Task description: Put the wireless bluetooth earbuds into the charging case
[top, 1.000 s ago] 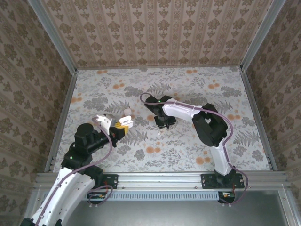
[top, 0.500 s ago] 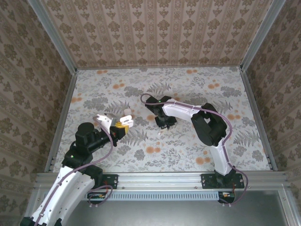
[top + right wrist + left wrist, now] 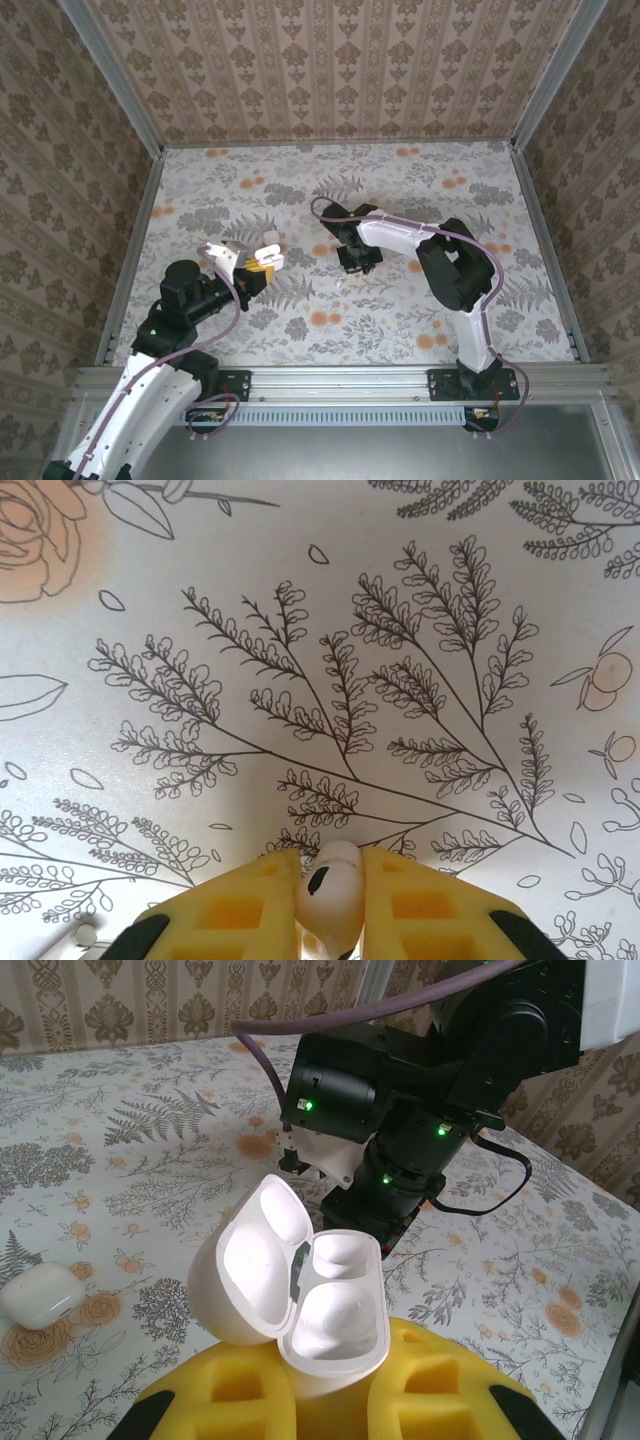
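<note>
The right gripper (image 3: 330, 868) pinched 1 earbud (image 3: 328, 892) between its yellow pads, long axis along the fingers, while the open charging case (image 3: 335, 1305), clamped mouth-up in the left gripper (image 3: 335, 1385), lay near, toward the robot's left.

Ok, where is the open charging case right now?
The open charging case is clamped in the jaws of the left gripper, left of centre in the top view, with the right gripper pinching an earbud to its right.
</note>
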You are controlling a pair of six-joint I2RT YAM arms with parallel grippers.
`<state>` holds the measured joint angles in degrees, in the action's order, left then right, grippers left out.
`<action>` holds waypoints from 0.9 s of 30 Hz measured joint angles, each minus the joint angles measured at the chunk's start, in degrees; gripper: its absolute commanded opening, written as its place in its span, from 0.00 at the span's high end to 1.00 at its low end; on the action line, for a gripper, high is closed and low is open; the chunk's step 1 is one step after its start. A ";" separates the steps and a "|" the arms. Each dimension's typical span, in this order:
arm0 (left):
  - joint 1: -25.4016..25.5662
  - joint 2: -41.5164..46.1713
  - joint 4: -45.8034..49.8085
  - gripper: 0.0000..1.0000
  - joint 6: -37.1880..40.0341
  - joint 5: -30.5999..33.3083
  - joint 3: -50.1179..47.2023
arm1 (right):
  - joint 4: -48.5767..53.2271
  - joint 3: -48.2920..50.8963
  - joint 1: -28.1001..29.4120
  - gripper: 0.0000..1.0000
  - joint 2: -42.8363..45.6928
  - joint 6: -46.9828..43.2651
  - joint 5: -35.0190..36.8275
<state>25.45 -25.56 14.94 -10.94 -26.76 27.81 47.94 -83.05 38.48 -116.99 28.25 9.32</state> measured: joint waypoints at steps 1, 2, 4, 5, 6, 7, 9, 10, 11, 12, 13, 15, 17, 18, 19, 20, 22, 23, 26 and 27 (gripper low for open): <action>0.00 0.00 0.00 1.00 0.00 0.00 0.00 | -0.22 0.31 0.00 0.85 0.31 -0.04 -0.28; 0.00 0.00 0.00 1.00 0.00 0.00 0.00 | -0.50 0.68 -0.04 0.86 0.68 -0.02 -0.59; 0.00 0.00 0.00 1.00 0.00 -0.07 0.00 | -0.96 1.55 -0.09 0.86 1.57 -0.07 -0.98; 0.00 0.00 0.00 1.00 -0.02 -0.24 0.00 | -1.29 2.01 -0.09 0.87 2.27 -0.09 -1.20; 0.00 0.00 -0.04 1.00 -0.02 -0.44 0.00 | -1.62 2.43 -0.09 0.87 3.02 -0.20 -1.46; 0.00 0.00 -0.17 1.00 -0.02 -0.63 0.00 | -2.01 2.91 -0.09 0.88 3.93 -0.28 -1.90; 0.00 -0.15 -1.38 1.00 -0.07 -1.95 -0.02 | -3.48 4.52 -0.09 0.89 6.93 -0.76 -2.78; 0.00 -0.28 -2.23 1.00 -0.20 -2.64 -0.07 | -4.07 5.31 -0.09 0.90 8.63 -1.05 -3.28; 0.00 -0.44 -3.28 1.00 -0.39 -3.54 -0.20 | -4.81 6.27 -0.09 0.90 10.99 -1.33 -3.85; 0.00 -0.68 -4.92 1.00 -0.68 -4.83 -0.50 | -5.55 7.10 -0.09 0.91 13.42 -1.55 -4.35; 0.04 -1.01 -6.12 1.00 -0.92 -5.90 -0.70 | -6.47 7.89 -0.09 0.92 16.00 -1.79 -5.11; 0.92 -2.60 -8.79 1.00 -1.18 -8.76 -0.92 | -8.70 9.73 -0.09 0.93 22.25 -2.86 -6.64; 2.01 -4.68 -11.10 1.00 -1.42 -11.56 -0.92 | -10.75 11.02 -0.09 0.94 28.46 -4.00 -8.28; 2.47 -5.92 -12.15 1.00 -1.51 -12.98 -0.90 | -12.15 11.58 0.00 0.94 31.89 -4.74 -9.18; 2.86 -7.04 -12.96 1.00 -1.55 -14.08 -0.81 | -13.33 12.15 0.13 0.95 35.06 -5.62 -10.03; 3.30 -8.15 -13.90 1.00 -1.57 -15.02 -0.74 | -14.60 12.68 0.35 0.95 38.23 -6.34 -10.80; 4.20 -10.23 -15.56 1.00 -1.68 -16.39 -0.46 | -16.79 13.40 0.98 0.94 44.28 -8.26 -12.61; 4.70 -11.13 -16.44 1.00 -1.77 -16.98 -0.31 | -17.79 13.49 1.55 0.93 46.75 -9.20 -13.46; 6.21 -13.16 -19.04 1.00 -2.03 -18.53 0.35 | -20.48 13.60 4.09 0.91 52.70 -12.37 -15.80; 6.69 -13.77 -19.78 1.00 -2.14 -18.99 0.76 | -21.33 13.64 5.16 0.91 54.21 -13.57 -16.55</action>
<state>32.14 -39.33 -4.84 -13.08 -45.76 28.58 26.61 -69.41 43.64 -62.78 14.68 -7.22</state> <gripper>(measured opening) 0.136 0.135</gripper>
